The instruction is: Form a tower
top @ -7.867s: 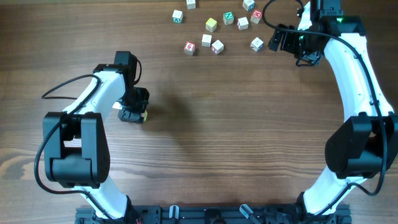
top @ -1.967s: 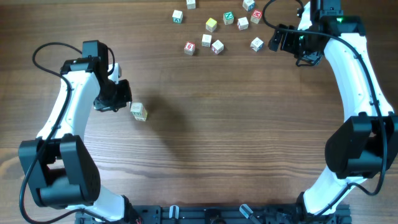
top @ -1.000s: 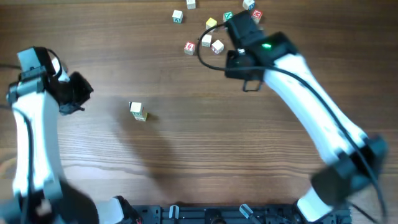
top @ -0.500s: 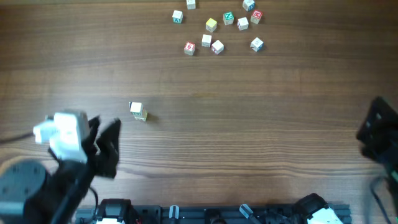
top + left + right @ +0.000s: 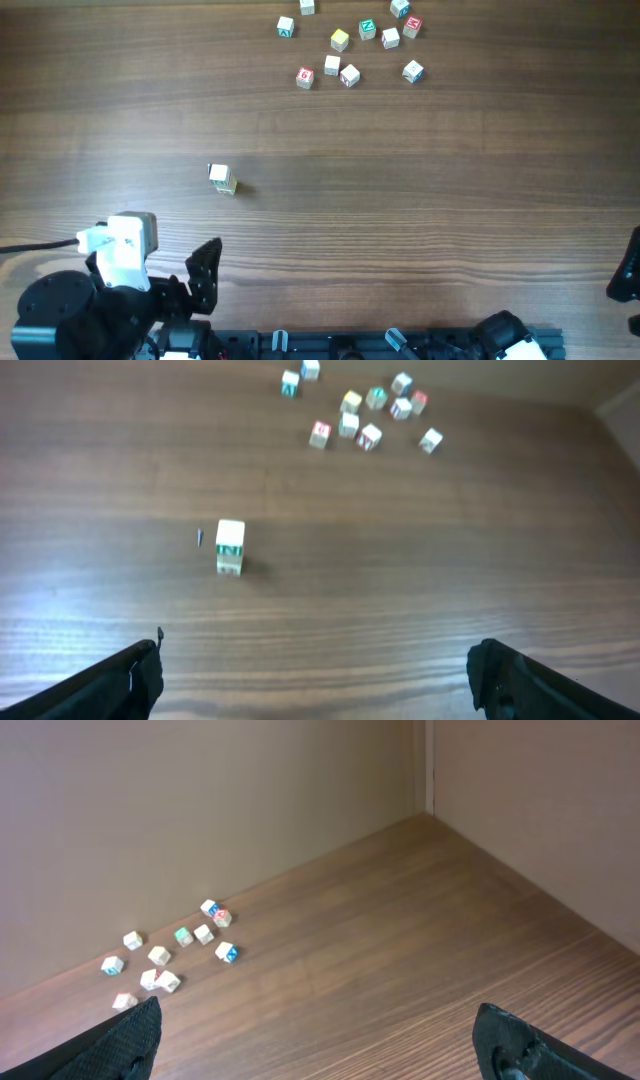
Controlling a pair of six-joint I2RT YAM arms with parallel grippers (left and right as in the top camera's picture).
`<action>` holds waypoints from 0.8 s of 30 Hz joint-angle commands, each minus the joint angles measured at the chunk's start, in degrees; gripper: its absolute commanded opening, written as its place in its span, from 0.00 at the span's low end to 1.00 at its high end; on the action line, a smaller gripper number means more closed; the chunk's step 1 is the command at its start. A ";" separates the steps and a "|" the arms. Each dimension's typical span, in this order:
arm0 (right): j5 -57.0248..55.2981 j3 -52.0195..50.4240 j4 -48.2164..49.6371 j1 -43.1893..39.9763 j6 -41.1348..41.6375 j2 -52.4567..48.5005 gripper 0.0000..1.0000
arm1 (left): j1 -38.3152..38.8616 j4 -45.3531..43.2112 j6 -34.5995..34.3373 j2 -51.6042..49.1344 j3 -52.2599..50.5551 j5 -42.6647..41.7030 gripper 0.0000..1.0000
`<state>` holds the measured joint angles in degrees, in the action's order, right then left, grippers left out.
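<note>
dark wood-grain table: one short tower of pale cubes stands left of centre; loose letter cubes scattered near far edge, close together.

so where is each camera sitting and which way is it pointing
Overhead: above the table, looking straight down on the tower and loose cubes; left arm bottom left, right arm at the right edge.
Left wrist: on the left arm, high up, looking down across the table; open left pincer tips in the bottom corners.
Right wrist: on the right arm, facing the wall corner; open right pincer tips in the bottom corners.
Shared: all three show the loose cubes; only overhead and left wrist show the tower.
</note>
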<state>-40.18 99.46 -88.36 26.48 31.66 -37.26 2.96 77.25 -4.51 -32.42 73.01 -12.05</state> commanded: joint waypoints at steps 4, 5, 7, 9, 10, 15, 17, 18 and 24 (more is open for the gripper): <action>7.34 -7.32 17.05 -14.78 -7.34 3.78 1.00 | 0.31 1.29 1.27 -0.20 0.00 -0.13 1.00; 14.56 -12.35 25.51 -17.22 -15.89 6.03 1.00 | 0.31 1.29 1.27 -0.20 0.00 -0.15 1.00; 33.09 -27.67 43.69 -22.01 -29.62 13.57 1.00 | 0.31 1.29 1.27 -0.20 0.00 -0.13 1.00; 40.94 -40.22 56.33 -24.00 -30.62 19.93 1.00 | 0.31 1.29 1.27 -0.20 0.00 -0.15 1.00; 44.24 -46.62 63.21 -24.79 -30.60 23.06 1.00 | 0.31 1.29 1.27 -0.20 0.00 -0.15 1.00; 52.87 -70.71 91.12 -27.71 -27.02 31.39 1.00 | 0.31 1.29 1.27 -0.20 0.00 -0.15 1.00; 52.87 -78.55 97.44 -27.76 -26.51 34.21 1.00 | 0.31 1.29 1.27 -0.20 0.00 -0.15 1.00; 52.92 -81.83 99.67 -28.02 -26.29 36.37 1.00 | 0.31 1.29 1.27 -0.20 0.00 -0.15 1.00; 50.86 -95.58 106.99 -31.06 -22.71 37.07 1.00 | 0.31 1.29 1.27 -0.20 0.00 -0.13 1.00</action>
<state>11.60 7.70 17.76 -4.25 7.68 -1.15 2.98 78.70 -4.51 -32.45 73.01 -11.90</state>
